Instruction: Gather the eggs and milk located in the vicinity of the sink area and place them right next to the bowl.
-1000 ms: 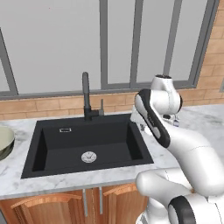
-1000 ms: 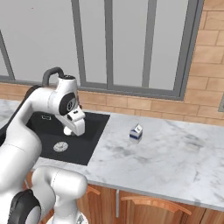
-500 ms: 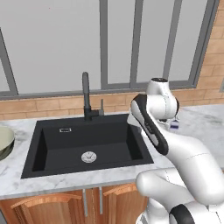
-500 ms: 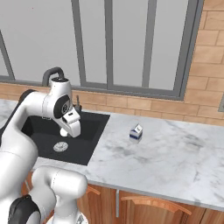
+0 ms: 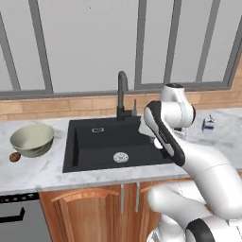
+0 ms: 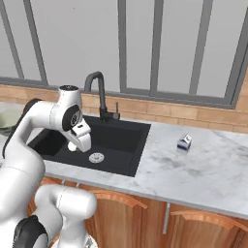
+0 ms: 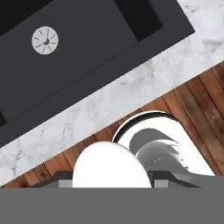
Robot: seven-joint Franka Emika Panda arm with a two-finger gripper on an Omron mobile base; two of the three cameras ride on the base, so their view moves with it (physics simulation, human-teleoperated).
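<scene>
The pale bowl (image 5: 32, 137) stands on the marble counter left of the black sink (image 5: 94, 146). One brown egg (image 5: 15, 157) lies on the counter just beside the bowl, at its front left. The milk (image 5: 208, 124) carton stands on the counter right of the sink (image 6: 121, 140), well away from my arm, and shows as milk (image 6: 183, 143) in the right base view. My gripper (image 6: 73, 145) hangs in front of the sink. Its fingers are too small and too hidden to tell how they stand. The hand view looks down on the sink (image 7: 87, 39) and its drain (image 7: 45, 40).
A tall black faucet (image 5: 122, 94) rises behind the sink, with windows and a brick ledge beyond. Wooden cabinet doors (image 5: 90, 212) run below the counter front. A bare stretch of marble counter (image 6: 213, 169) lies around the milk.
The whole picture has shifted right, so the base has driven left; the bowl and an egg have come fully into the left base view. The arm has kept its pose in front of the sink.
</scene>
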